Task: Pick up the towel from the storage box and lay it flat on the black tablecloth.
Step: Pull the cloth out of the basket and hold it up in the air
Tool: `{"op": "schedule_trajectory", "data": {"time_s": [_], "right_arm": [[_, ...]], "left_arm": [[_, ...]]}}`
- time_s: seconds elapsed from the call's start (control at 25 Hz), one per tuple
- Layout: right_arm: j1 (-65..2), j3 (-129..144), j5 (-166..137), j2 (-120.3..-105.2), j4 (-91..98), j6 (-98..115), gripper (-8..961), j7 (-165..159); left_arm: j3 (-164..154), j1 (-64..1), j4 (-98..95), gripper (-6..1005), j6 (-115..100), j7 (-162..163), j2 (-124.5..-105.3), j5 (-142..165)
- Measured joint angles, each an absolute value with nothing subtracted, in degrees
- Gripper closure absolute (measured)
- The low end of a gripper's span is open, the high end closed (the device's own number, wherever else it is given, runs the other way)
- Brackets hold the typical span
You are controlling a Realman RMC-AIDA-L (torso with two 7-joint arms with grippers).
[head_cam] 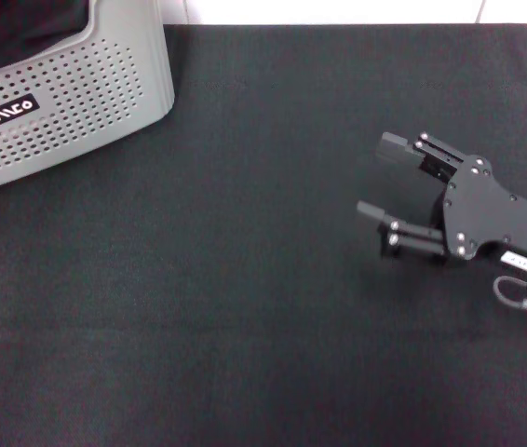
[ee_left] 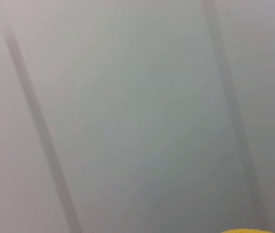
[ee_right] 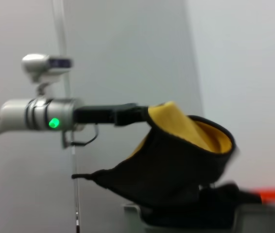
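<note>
The left gripper pinches the towel, which hangs above the box at the tablecloth's far left corner (the right gripper, spread, hovers well apart).

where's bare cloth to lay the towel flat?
Bare black tablecloth runs from the storage box at the far left to the open right gripper and across the whole near side. Crowded only at those two. Left gripper holds the towel above the box.
</note>
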State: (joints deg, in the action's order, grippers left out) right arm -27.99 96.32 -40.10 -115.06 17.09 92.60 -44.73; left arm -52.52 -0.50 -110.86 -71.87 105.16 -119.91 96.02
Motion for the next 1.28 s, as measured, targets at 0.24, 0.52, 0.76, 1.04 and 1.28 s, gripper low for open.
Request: {"op": "schedule_trajectory", "data": {"time_s": [0.24, 0.52, 0.76, 1.04, 1.28], "right_arm": [[-22.18, 96.77, -40.03, -116.19, 26.04, 89.59, 111, -23.94], [-17.31, 103.18, -39.91, -116.24, 42.62, 73.16, 115, -18.45], [-14.90, 110.94, -39.63, -116.26, 53.91, 59.48, 118, -17.35], [-13.65, 115.02, -35.36, -116.18, 58.33, 55.77, 122, -17.51], [-14.35, 115.79, -27.77, -116.19, 57.84, 55.82, 125, -17.01]], "left_arm": [[-50.16, -2.05, -112.73, 980, -80.37, 108.23, -119.85, 86.40], [-53.82, -2.69, -113.99, 979, -81.02, 111.84, -120.04, 91.49], [-60.76, -3.06, -108.38, 980, -78.79, 111.34, -120.28, 98.83], [-72.46, -2.54, -103.02, 980, -66.60, 109.92, -120.30, 109.92], [-80.15, -2.18, -100.29, 979, -56.57, 109.89, -120.22, 113.00]]}}
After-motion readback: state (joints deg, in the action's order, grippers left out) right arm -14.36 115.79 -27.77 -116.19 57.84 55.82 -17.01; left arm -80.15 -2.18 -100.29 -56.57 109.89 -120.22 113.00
